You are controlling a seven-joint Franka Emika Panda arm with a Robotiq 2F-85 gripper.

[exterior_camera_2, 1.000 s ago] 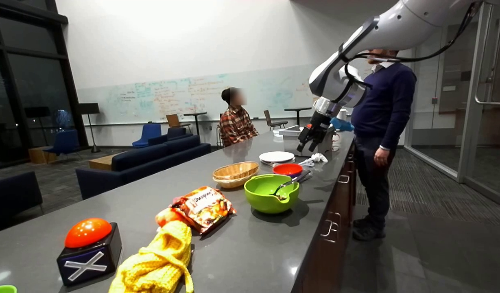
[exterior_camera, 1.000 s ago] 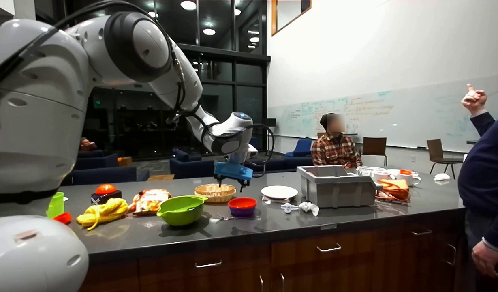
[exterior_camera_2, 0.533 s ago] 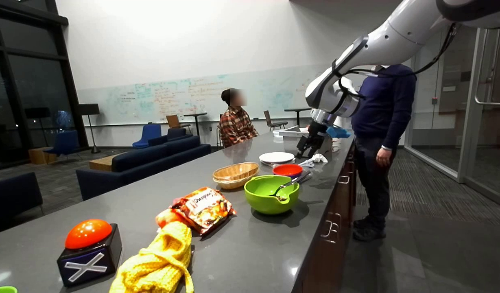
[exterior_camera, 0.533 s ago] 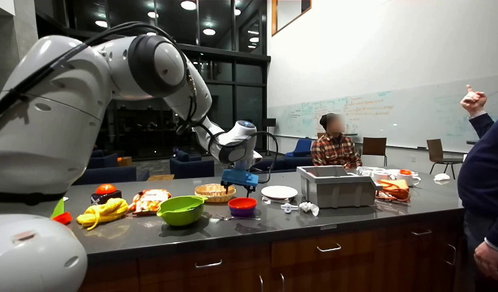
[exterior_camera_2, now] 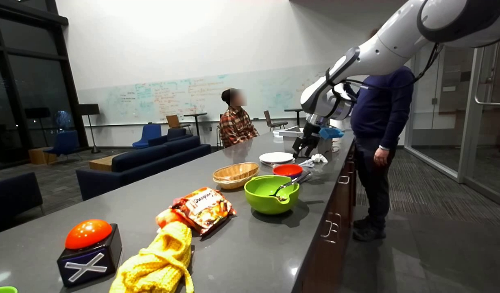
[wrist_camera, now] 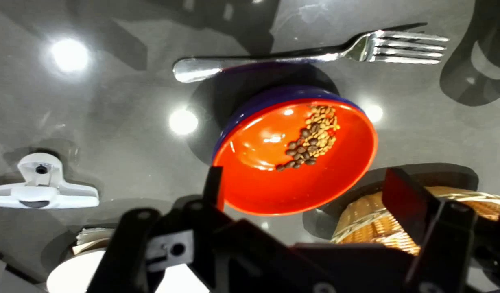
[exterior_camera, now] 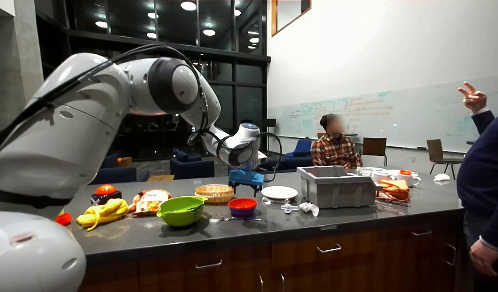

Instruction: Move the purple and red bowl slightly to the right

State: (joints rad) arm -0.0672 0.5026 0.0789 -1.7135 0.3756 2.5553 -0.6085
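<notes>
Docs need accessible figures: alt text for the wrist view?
A bowl, red inside and purple outside, holds dark beans and tan grains near the center, with the open claw along the bottom. A fork lies toward the top, a white clip at left, and a basket at lower right, partly hidden by the claw.

In an exterior view, the purple and red bowl (exterior_camera_2: 287,169) is partly hidden by the lime-green bowl (exterior_camera_2: 266,205). In the wrist view, the wicker basket (wrist_camera: 363,213) is cropped by the right edge and partly covered by the gripper (wrist_camera: 306,189). In both exterior views, the seated man's face (exterior_camera: 336,123) is blurred, and the whiteboard writing (exterior_camera: 366,108) cannot be read.
</notes>
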